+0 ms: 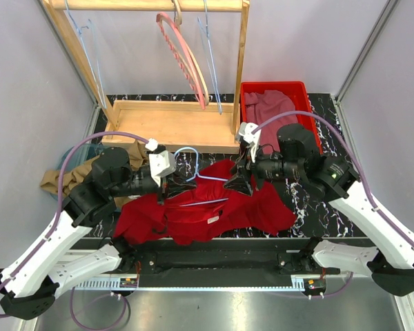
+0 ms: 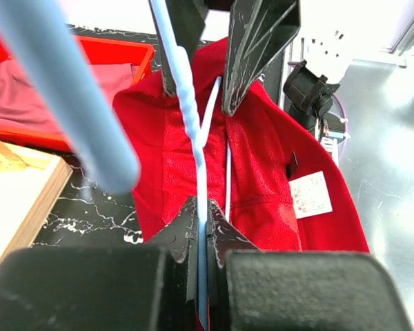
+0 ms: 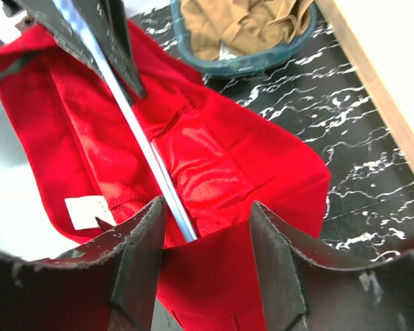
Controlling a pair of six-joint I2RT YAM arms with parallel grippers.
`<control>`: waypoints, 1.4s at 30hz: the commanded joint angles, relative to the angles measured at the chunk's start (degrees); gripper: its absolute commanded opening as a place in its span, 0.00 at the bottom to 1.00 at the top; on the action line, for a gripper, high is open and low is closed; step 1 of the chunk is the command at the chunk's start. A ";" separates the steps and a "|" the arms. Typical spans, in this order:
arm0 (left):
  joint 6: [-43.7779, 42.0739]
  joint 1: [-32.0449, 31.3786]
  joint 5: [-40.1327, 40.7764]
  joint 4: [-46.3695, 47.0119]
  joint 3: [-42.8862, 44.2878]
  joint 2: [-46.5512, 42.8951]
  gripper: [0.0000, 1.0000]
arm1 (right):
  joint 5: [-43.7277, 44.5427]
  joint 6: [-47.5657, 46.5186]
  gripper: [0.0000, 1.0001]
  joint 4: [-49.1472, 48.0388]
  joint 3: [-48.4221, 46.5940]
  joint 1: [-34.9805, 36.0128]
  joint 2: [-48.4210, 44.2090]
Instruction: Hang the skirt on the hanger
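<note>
The red skirt (image 1: 207, 210) is held up off the black marble table, its white label (image 2: 310, 194) facing up. A light blue wire hanger (image 1: 191, 160) lies over its upper part, and one arm of it (image 3: 145, 138) runs in under the skirt's edge. My left gripper (image 1: 167, 185) is shut on the hanger's wire (image 2: 202, 227) at the skirt's left side. My right gripper (image 1: 238, 181) is open at the skirt's top right. Its fingers (image 3: 141, 248) stand wide apart with the skirt's red edge (image 3: 214, 276) spanning between them.
A wooden rack (image 1: 172, 124) stands at the back with a pink hanger (image 1: 186, 62) and other hangers. A red bin (image 1: 305, 103) with maroon cloth is at the back right. A blue basket (image 1: 53, 172) of tan cloth sits on the left and also shows in the right wrist view (image 3: 262, 58).
</note>
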State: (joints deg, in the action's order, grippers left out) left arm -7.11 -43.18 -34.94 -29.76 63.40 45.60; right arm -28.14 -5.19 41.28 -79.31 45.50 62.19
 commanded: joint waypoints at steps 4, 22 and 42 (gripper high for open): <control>0.78 -0.06 -1.63 8.92 3.40 0.10 0.00 | -4.90 -1.31 0.49 -0.84 1.96 1.61 0.29; 16.25 0.02 53.97 11.83 3.49 3.09 0.99 | 22.85 9.84 0.00 -6.82 10.84 2.40 -9.11; 19.51 0.02 63.06 13.15 1.03 0.01 0.99 | 58.19 12.58 0.00 -12.62 3.47 2.32 -2.27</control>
State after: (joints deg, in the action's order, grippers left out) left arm 11.16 -43.07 24.77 -19.49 64.03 46.17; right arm 20.58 8.27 38.79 -67.96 47.94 57.28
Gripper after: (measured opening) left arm 0.987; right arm 0.033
